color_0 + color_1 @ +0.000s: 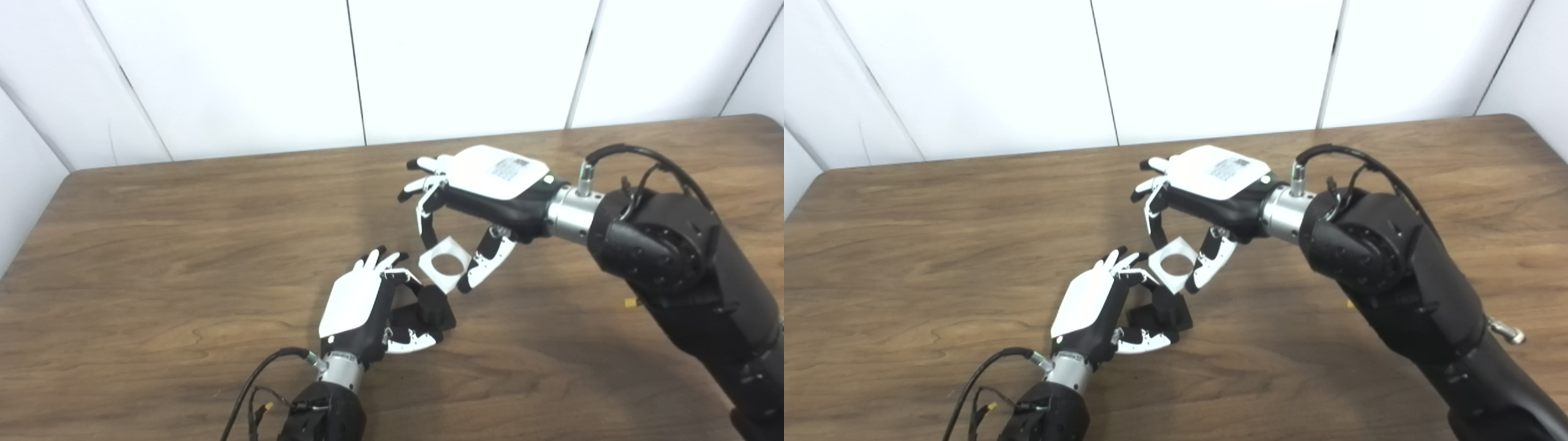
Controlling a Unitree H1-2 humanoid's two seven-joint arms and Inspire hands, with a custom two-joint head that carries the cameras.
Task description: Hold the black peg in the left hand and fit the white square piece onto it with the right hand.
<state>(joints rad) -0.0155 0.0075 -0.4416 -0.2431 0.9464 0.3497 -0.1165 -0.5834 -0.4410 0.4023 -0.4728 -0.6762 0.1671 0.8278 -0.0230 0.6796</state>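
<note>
The black peg (pixel 432 304), a short cylinder on a flat black base, rests low over the wooden table (pixel 153 245). My left hand (pixel 361 306) is shut on it, fingers and thumb wrapped round the base. Just above and to the right hangs the white square piece (pixel 446 263), with a round hole through its middle. My right hand (pixel 484 196) is shut on that piece, pinching it between thumb and fingers, palm down. The square's lower corner sits close over the peg's top; I cannot tell whether they touch.
The brown table's far edge meets white wall panels (pixel 367 67). My bulky black right forearm (pixel 686 269) crosses the table's right side. A black cable (pixel 257 380) loops by the left wrist. A small yellow bit (pixel 629 302) shows beside the right forearm.
</note>
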